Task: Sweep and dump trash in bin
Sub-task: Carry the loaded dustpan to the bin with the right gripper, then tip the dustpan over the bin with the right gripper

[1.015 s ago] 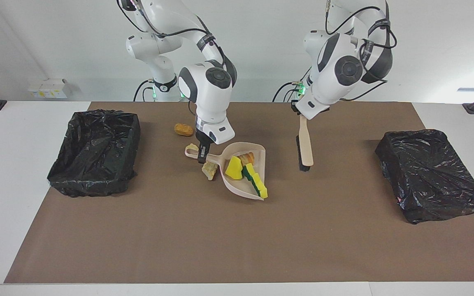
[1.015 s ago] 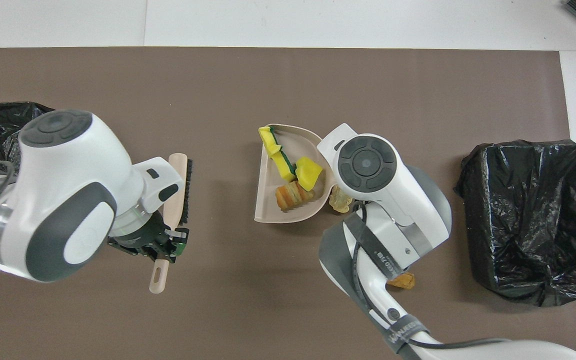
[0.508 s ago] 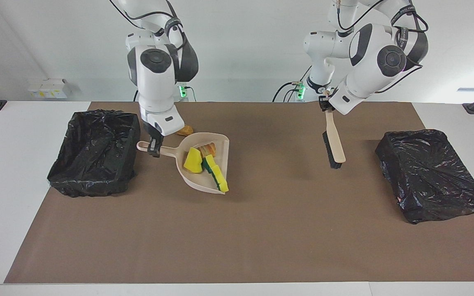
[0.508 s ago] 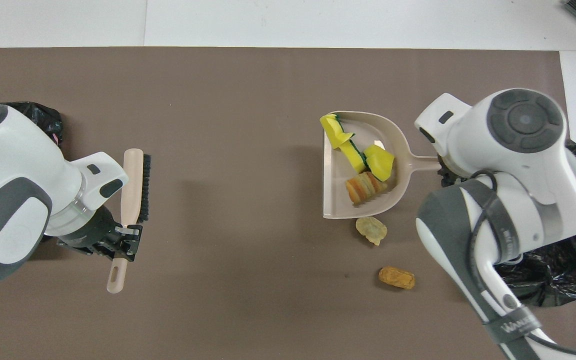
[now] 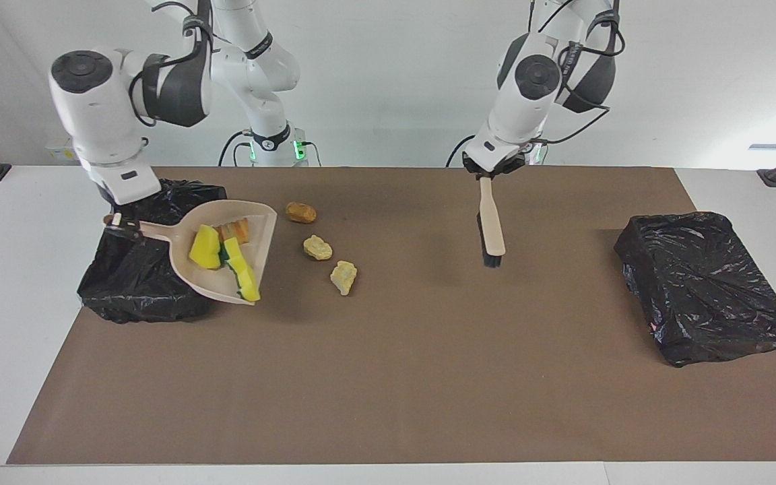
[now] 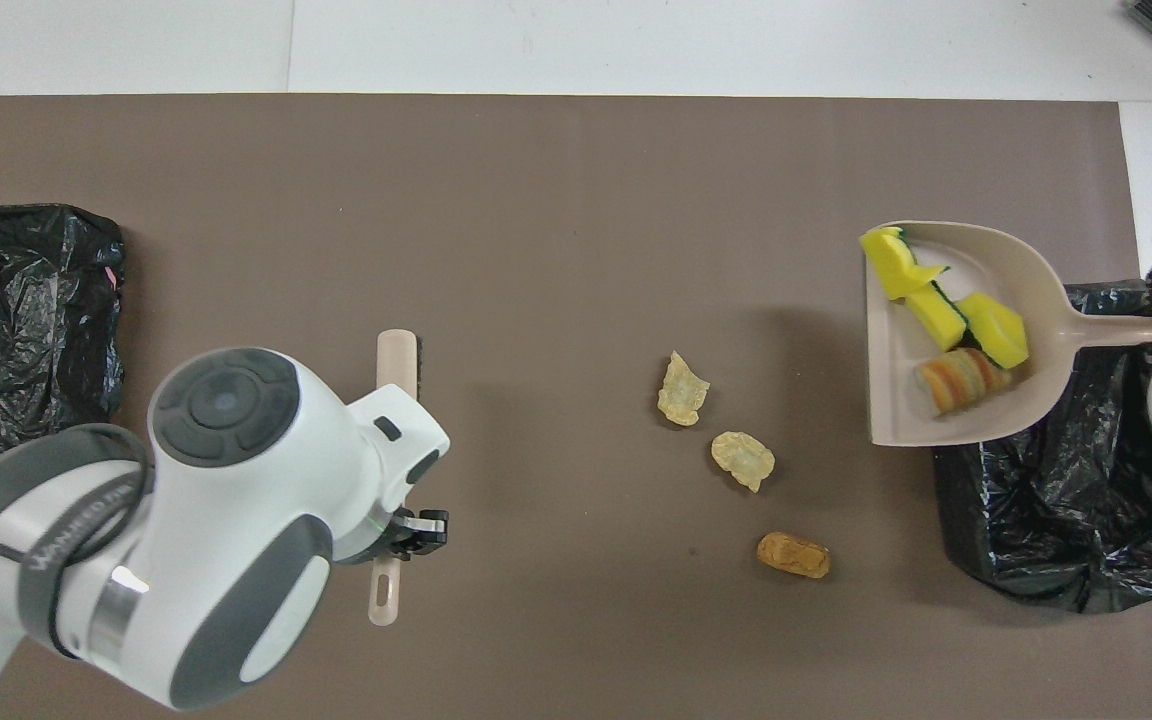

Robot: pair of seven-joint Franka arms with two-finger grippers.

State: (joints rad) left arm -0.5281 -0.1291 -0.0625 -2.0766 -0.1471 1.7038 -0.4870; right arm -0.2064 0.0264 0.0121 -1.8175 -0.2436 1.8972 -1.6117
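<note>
A brown mat (image 5: 388, 377) covers the white table, and a black-lined bin (image 5: 132, 289) stands at the right arm's end of it; this bin is the landmark here. A second bin (image 5: 704, 289) stands at the left arm's end. The right gripper (image 5: 118, 228) is clamped on the handle of the dustpan (image 5: 226, 286) and holds it in the air, partly over the bin, with the open mouth of the pan pointing away from the bin toward the middle of the mat. In the pan lie yellow sponge pieces (image 5: 207, 254) with green backs and a striped roll (image 5: 236, 230); none of them has gone into the bin yet, as far as can be seen. Three scraps are left on the mat, beside the bin toward the middle of the table: a brown lump (image 5: 301, 213) nearest to the robots, then a tan lump (image 5: 318, 248), then a pale lump (image 5: 344, 277) farthest from them. The left gripper (image 5: 490, 174) is closed on the handle of the brush (image 5: 492, 232), which hangs bristles down over the mat, well apart from the bin and from the three scraps. I judge the task about half done: one load is collected and ready to tip, and afterward the three lumps need sweeping and dumping too.
</note>
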